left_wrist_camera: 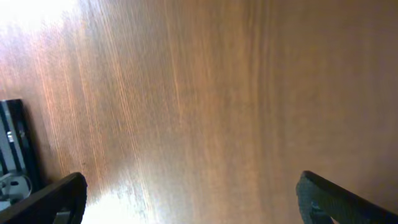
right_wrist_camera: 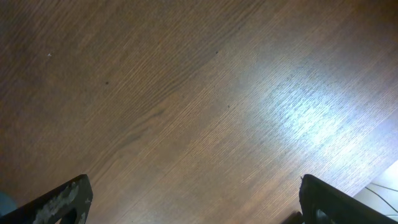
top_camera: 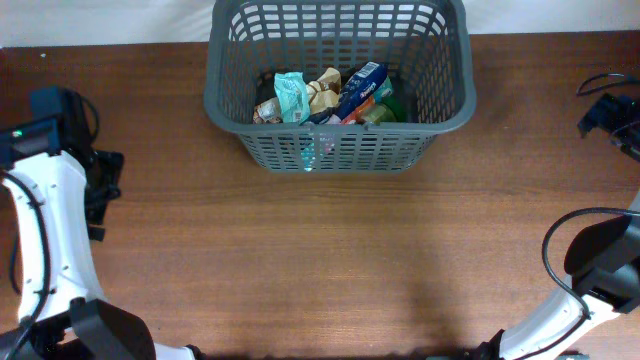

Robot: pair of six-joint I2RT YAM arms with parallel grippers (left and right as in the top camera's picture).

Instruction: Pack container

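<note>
The container (top_camera: 380,150), a large dark grey slotted basket, stands at the back middle of the wooden table. Inside it lie a teal packet (top_camera: 292,95), a beige packet (top_camera: 325,92), a blue packet (top_camera: 360,88) and something green (top_camera: 388,110). My left gripper (top_camera: 98,195) is in the air far to the left of the basket. In the left wrist view it (left_wrist_camera: 193,199) is open over bare wood, with nothing between its fingers. My right gripper (top_camera: 608,112) sits at the right edge, away from the basket. In the right wrist view it (right_wrist_camera: 196,199) is also open and empty over bare wood.
The white left arm (top_camera: 45,230) curves along the left edge and the right arm (top_camera: 600,270) fills the lower right corner. A black part (left_wrist_camera: 12,143) shows at the left edge of the left wrist view. The table edge with thin dark cables on a pale surface (right_wrist_camera: 387,182) shows bottom right in the right wrist view.
</note>
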